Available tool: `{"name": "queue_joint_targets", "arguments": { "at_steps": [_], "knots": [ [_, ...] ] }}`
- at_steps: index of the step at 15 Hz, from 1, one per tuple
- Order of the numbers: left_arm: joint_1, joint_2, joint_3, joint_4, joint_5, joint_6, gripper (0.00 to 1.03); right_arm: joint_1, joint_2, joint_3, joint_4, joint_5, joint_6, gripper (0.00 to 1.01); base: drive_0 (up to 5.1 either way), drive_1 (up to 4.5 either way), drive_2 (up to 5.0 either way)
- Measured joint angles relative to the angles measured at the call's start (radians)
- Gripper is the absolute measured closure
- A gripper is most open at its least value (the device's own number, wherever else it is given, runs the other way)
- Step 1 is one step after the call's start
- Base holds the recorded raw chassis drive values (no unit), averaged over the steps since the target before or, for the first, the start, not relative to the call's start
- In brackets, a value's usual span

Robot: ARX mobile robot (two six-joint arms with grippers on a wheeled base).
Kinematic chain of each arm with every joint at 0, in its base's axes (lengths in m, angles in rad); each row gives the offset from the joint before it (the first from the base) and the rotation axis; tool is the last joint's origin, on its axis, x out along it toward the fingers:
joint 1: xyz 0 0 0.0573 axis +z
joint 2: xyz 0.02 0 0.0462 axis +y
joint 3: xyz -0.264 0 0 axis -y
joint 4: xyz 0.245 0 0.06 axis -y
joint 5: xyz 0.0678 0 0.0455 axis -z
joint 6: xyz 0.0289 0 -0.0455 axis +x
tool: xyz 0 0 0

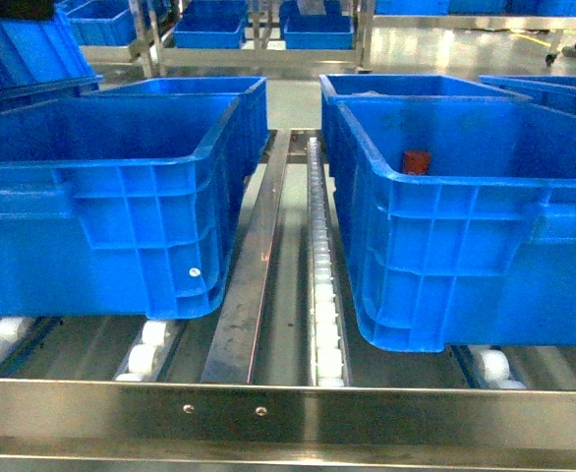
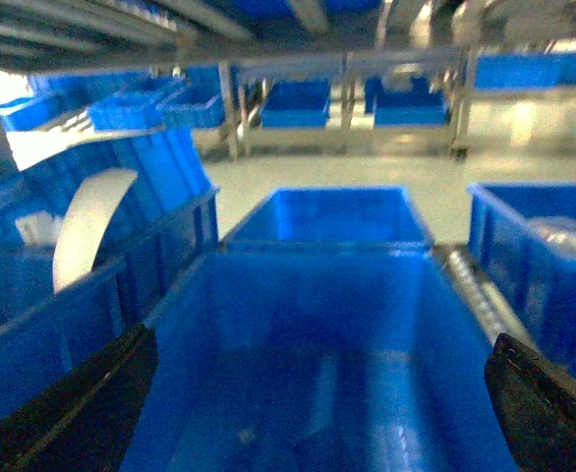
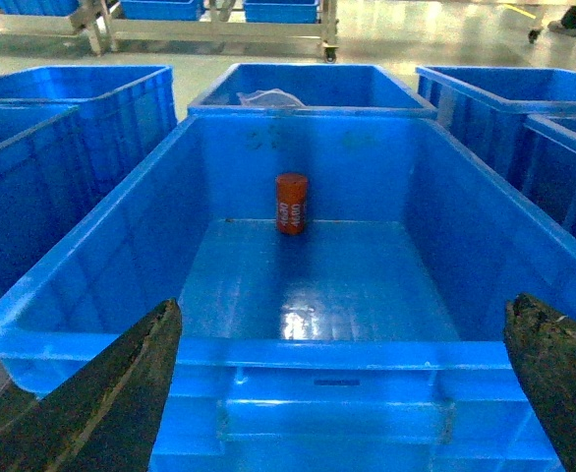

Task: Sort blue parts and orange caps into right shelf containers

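Orange cap [image 3: 291, 203] first — it stands upright on the floor of the right shelf container [image 3: 268, 349], near the far wall and a little left of centre, apart from every side. I read it as light and rigid, a smooth plastic cylinder that could roll if tipped. I'd take it across the round side, at mid-height over the printed band, coming straight down so it doesn't topple. The head view catches its top just above the crate rim [image 1: 417, 161].

No blue part shows in any view. The left container [image 2: 317, 324] looks bare inside, though that picture is blurred.

Both arms hover over the near ends of their crates, wrists pitched forward. My right pincer [image 3: 342, 393] is spread wide and holds nothing; the left pincer [image 2: 317, 413] is likewise released, fingers far apart — only dark parts of one arm appear in the head view, at its top left edge.
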Motion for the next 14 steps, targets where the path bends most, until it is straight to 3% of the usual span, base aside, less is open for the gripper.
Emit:
{"name": "queue_joint_targets", "arguments": {
  "at_steps": [3,4,5,7,10,11,12,13,14],
  "knots": [
    [-0.002,-0.250,-0.249,-0.019,0.014,-0.032,0.09,-0.006,0.017,-0.024,0.070,-0.011,0.011,0.03,0.0,0.00,0.0],
    [0.035,-0.283,-0.353,-0.055,0.129,-0.070,0.25,-0.012,0.044,-0.062,0.166,-0.015,0.010,0.09,0.0,0.00,0.0],
    [0.053,-0.312,-0.411,-0.055,0.164,-0.085,0.37,-0.035,0.014,-0.126,0.205,-0.040,0.010,0.24,0.0,0.00,0.0],
    [0.068,-0.390,-0.460,-0.037,0.185,-0.097,0.56,-0.066,-0.063,-0.182,0.195,-0.061,0.010,0.42,0.0,0.00,0.0],
    [0.105,-0.510,-0.570,-0.072,0.225,-0.103,0.96,-0.107,-0.212,-0.275,0.134,-0.106,0.010,0.80,0.0,0.00,0.0],
    [0.148,-0.539,-0.587,-0.081,0.277,-0.105,1.01,-0.118,-0.239,-0.302,0.151,-0.118,0.010,0.91,0.0,0.00,0.0],
    [0.170,-0.570,-0.597,-0.088,0.285,-0.105,1.01,-0.130,-0.238,-0.324,0.195,-0.126,0.009,1.00,0.0,0.00,0.0],
    [0.176,-0.620,-0.616,-0.109,0.284,-0.106,1.01,-0.143,-0.275,-0.357,0.136,-0.138,0.008,0.99,0.0,0.00,0.0],
    [0.175,-0.658,-0.637,-0.137,0.290,-0.106,1.01,-0.192,-0.338,-0.379,0.090,-0.206,0.007,0.99,0.0,0.00,0.0]
  ]
}}
